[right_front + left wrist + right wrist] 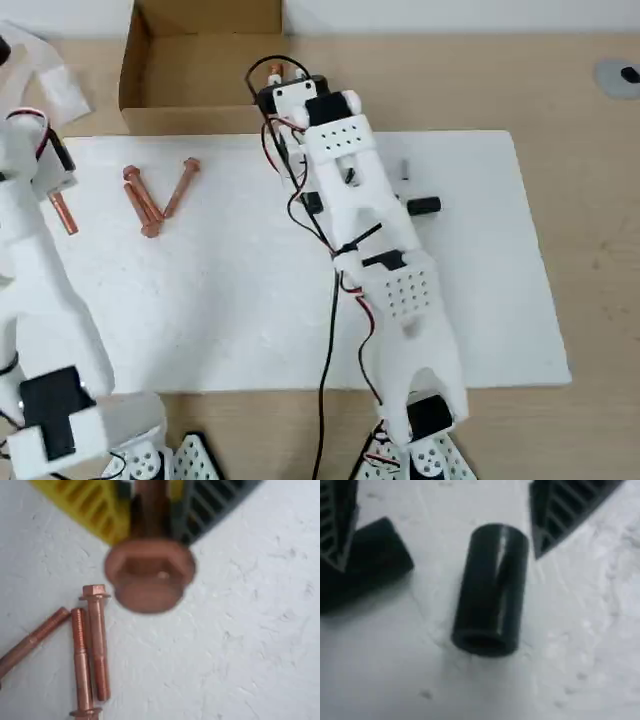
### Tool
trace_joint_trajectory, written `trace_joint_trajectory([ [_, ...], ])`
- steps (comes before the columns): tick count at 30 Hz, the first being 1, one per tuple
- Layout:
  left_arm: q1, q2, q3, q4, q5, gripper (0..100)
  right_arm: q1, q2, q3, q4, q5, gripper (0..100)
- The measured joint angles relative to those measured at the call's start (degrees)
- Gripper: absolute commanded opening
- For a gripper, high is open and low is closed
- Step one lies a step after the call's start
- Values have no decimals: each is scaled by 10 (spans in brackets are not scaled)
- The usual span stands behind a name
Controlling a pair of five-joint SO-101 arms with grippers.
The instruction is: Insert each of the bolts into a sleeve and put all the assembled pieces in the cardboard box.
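Both arms are white printed shells over black servo blocks. The right arm carries two panels pierced with grids of small holes, and thin black and red cables trail along it. The left arm has ribbed jaws, one yellow, one black; the right's are ribbed and dark

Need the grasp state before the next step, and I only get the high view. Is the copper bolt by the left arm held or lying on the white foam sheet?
Observer: Held. The left gripper has its fingers shut on the shank of the copper flanged bolt, with the head sticking out past them.
Operator: The right arm covers its own fingers. Open?
Observer: Open. The right gripper straddles a black cylindrical sleeve lying on the white foam sheet.
Operator: Any other sleeve nearby?
Observer: Yes, a second black sleeve lies at one finger's tip, close beside the first.
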Motion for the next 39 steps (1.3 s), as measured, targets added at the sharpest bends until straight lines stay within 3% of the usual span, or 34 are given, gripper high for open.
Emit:
trace_joint_trajectory([
  [8, 28, -73, 50, -2, 0, 12, -4, 0, 0, -11, 48, 281],
  [25, 47, -198, 209, -73, 14, 11, -20, 47, 0, -73, 49, 281],
  [35, 49, -214, 220, -79, 14, 11, -21, 62, -2, -76, 49, 281],
  [39, 49, -214, 220, -79, 14, 11, -21, 67, -4, -76, 49, 212],
])
